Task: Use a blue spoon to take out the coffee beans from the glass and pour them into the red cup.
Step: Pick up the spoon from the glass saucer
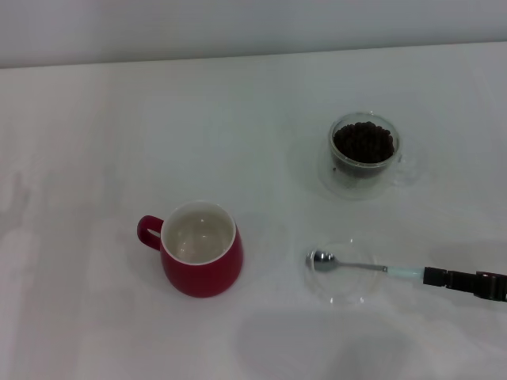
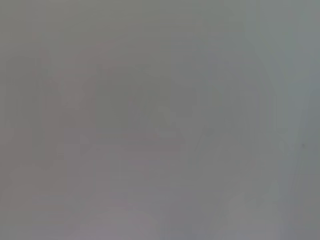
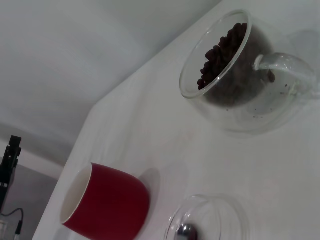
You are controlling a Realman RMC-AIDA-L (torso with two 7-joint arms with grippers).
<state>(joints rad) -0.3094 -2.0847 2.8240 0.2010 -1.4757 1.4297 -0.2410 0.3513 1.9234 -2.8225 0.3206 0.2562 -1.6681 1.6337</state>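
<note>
Blue spoon (image 1: 360, 265): lies flat, lower right of head frame; metal bowl (image 3: 186, 231) rests in clear saucer (image 1: 341, 273), pale handle end points twd right edge.
Right claw (image 1: 444, 278): dark tip enters from right edge, at spoon's handle end; can't tell how far open or if it grips.
Glass (image 1: 364, 154): upper right, upright, handle twd right edge; well apart from saucer.
Coffee beans (image 1: 364, 142): dark heap filling glass, near rim.
Red cup (image 1: 201, 248): lower centre-left, upright, white inside looks bare, loop handle twd left.
Open room: wide bare tabletop (image 1: 103, 134) btwn cup & glass, also left of cup; far tabletop edge runs along top of frame.
Left claw: not seen; its wrist view shows only blank grey.
</note>
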